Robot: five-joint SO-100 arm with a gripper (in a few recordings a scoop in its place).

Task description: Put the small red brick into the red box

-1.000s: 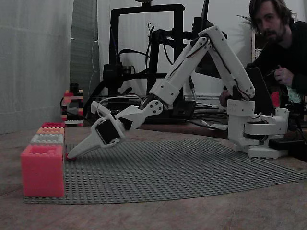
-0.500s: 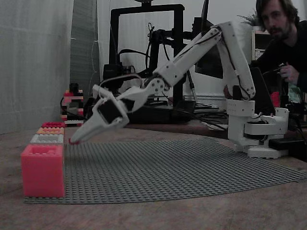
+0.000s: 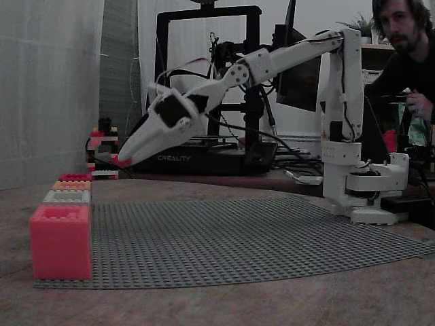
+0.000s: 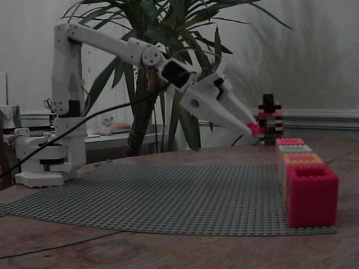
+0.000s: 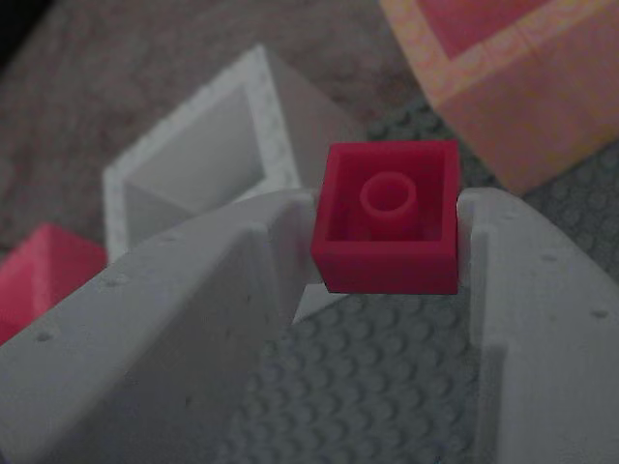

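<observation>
A fixed view: a white arm reaches left, high above the counter, with the small red plastic brick (image 3: 124, 161) at its tip. The deep crimson toy-brick box (image 3: 75, 176) ends a row of four. Dropped early, the brick would likely land in a neighbouring box.

Another fixed view: the brick (image 4: 255, 129) hangs high, but not over the crimson box (image 4: 311, 193).

Wrist view: the jaws are closed to the brick's (image 5: 387, 217) width, pinching two opposite sides. The shallow tip grip could let it twist free. A white box (image 5: 193, 184) and an orange box (image 5: 503, 77) lie below.

White hand (image 5: 387, 242), red brick (image 5: 387, 217), grey studded baseplate (image 3: 258, 234), coral-pink box (image 3: 60, 241).
</observation>
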